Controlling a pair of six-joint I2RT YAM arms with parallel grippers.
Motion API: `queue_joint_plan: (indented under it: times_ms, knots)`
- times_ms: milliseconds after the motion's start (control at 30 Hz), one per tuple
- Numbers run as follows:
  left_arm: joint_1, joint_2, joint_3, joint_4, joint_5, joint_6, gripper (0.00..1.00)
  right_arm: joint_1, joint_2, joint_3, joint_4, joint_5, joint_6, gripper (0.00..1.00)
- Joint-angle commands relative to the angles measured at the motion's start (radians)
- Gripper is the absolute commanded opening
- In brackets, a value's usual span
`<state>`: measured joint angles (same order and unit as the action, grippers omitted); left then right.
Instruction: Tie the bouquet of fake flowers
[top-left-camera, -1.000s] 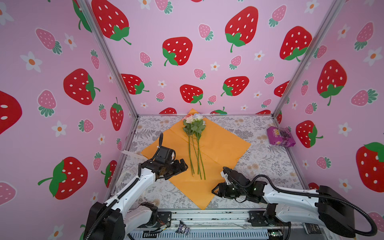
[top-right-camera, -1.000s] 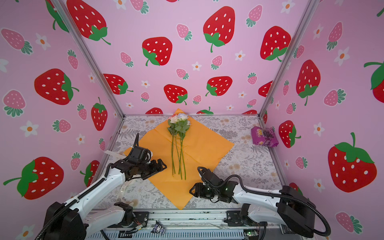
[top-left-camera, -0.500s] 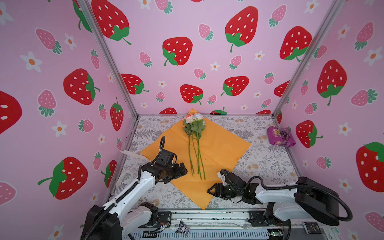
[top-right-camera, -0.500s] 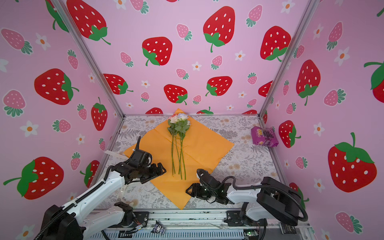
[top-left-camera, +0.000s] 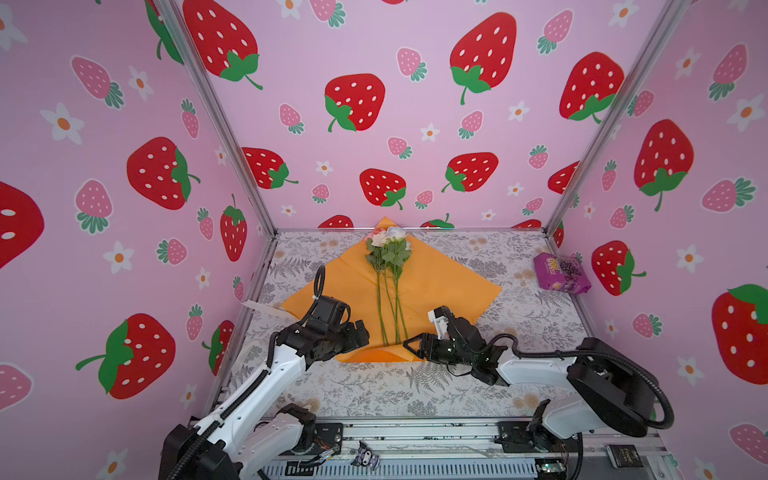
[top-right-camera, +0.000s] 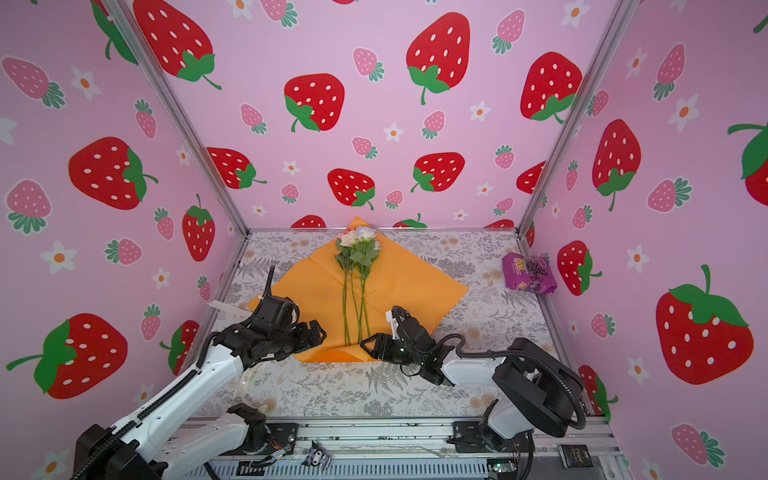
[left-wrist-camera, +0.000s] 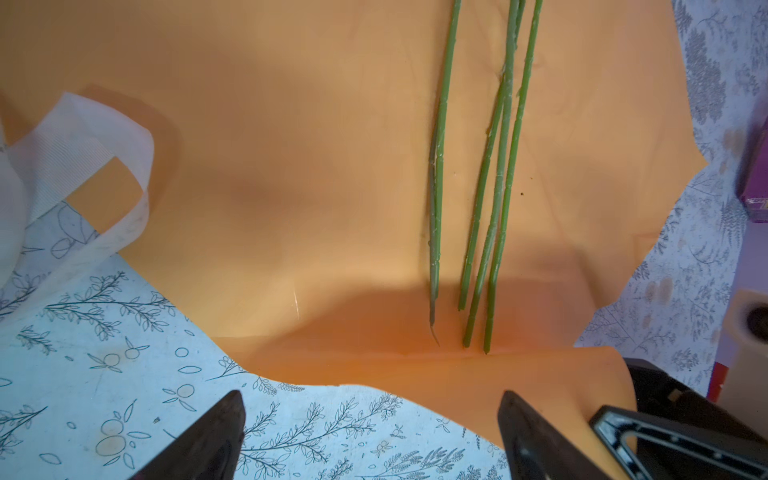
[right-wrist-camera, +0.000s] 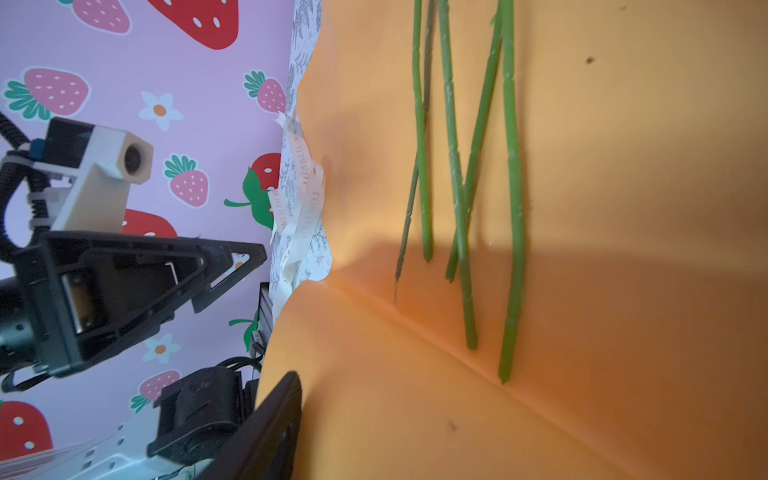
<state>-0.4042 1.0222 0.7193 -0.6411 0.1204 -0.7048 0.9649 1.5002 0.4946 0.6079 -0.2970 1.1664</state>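
Your left fingers (top-left-camera: 360, 332) stand wide apart with nothing between them, low over the 7 o'clock side of the orange wrapping paper (top-left-camera: 440, 282). In the left wrist view one fingertip (left-wrist-camera: 536, 436) sits over the paper's near edge.

Your right fingers (top-left-camera: 413, 345) are at the 3 o'clock end of the paper's fold. The right wrist view shows only one finger (right-wrist-camera: 278, 419); the raised flap hides the rest, so you cannot tell whether they pinch the paper or stand free.

Between the two lies the bouquet of fake flowers (top-left-camera: 388, 286), on the paper, with its blooms at 12 o'clock by the back wall. Its stems (left-wrist-camera: 498, 174) run toward 6 o'clock. The stem ends are near your left fingers, at their 3 o'clock, and just beside your right fingers, at their 9 o'clock.

A second ago the paper's 6 o'clock corner lay flat, pointing at the near edge of the surface (top-left-camera: 374, 395). Now that corner is folded up toward 12 o'clock, and the crease touches the stem ends. Your right fingers have come up from the bare surface to the fold. Your left fingers are almost where they were.

A cream ribbon (left-wrist-camera: 83, 137) lies at the paper's 9 o'clock corner, and a purple packet (top-left-camera: 561, 274) sits well apart at 2 o'clock.
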Motion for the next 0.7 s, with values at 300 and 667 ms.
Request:
queue_joint_plan:
  times_ms: [300,667]
  knots:
    - [-0.006,0.045,-0.07,0.195,0.176,-0.004,0.67,-0.08,0.195,0.125,0.072,-0.157,-0.115,0.63]
    - [-0.094,0.127,-0.117,0.343,0.193,-0.009,0.43,-0.139,0.28,0.197,0.052,-0.213,-0.155,0.66]
